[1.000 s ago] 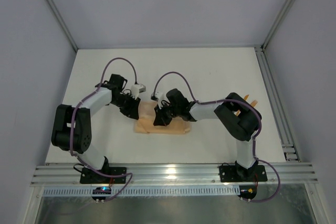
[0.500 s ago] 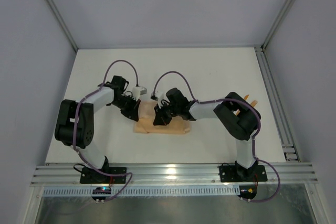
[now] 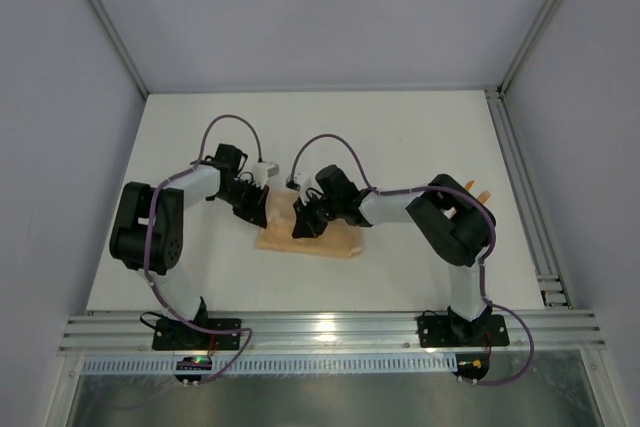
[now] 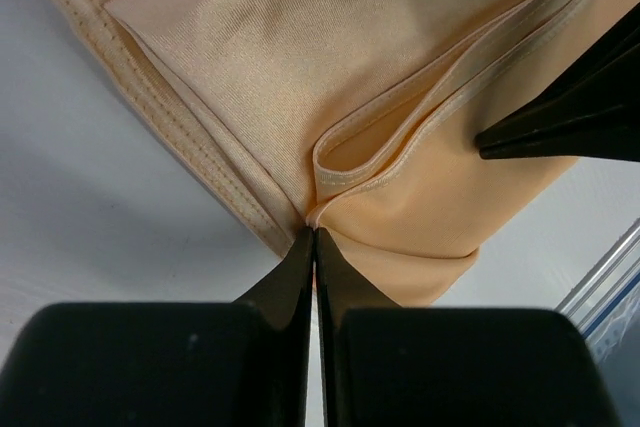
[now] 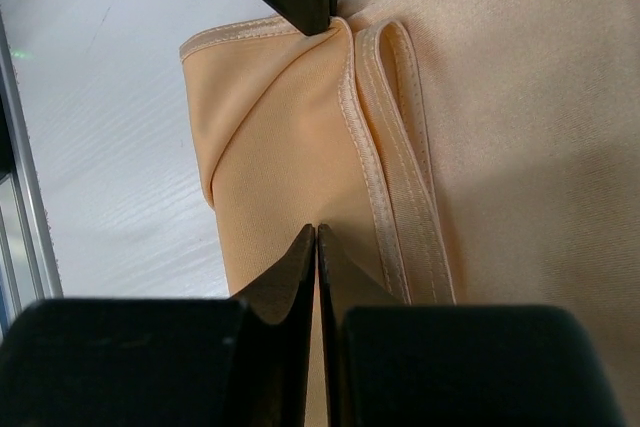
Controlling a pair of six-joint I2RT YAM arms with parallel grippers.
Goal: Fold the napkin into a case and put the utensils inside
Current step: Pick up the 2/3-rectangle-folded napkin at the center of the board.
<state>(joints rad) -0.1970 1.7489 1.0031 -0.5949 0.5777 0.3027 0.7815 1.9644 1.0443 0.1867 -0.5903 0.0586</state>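
The peach-orange napkin lies folded into a broad rectangle on the white table between my two arms; it fills the left wrist view and the right wrist view. My left gripper is shut on a hemmed edge of the napkin at its far left end. My right gripper is shut, its tips resting on a flat folded layer near the left gripper's. The bright-orange utensils lie at the far right, partly hidden behind my right arm.
An aluminium rail runs along the table's right edge, and another rail along the near edge. Grey walls close in the left, right and back of the table.
My left arm's elbow has swung in toward the table. Both grippers stayed at the cloth, and the napkin's near edge has shifted and tilted slightly.
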